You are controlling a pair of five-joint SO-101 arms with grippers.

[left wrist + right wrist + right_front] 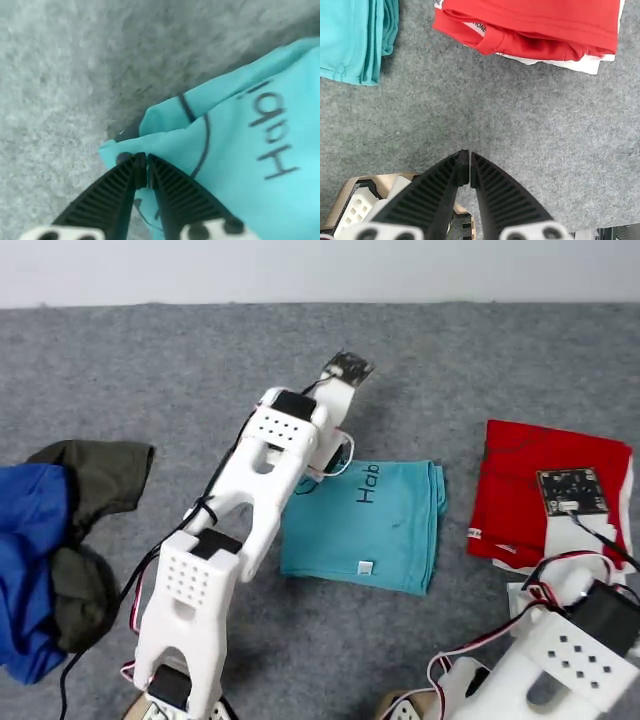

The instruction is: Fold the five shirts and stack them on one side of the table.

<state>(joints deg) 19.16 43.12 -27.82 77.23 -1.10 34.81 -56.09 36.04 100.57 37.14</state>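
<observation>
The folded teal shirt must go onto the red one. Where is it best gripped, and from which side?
Grip the teal shirt at its layered edge facing the red shirt, coming low from that side with the right gripper. All layers lie stacked there, so one pinch probably keeps the fold.

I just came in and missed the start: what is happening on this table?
Shirt folding is under way. The left tool, shut, is at a corner of the folded teal shirt. The right tool, shut, hangs over bare table near a folded red shirt lying on a white shirt. A blue shirt and a dark green shirt lie crumpled at the other side.
</observation>
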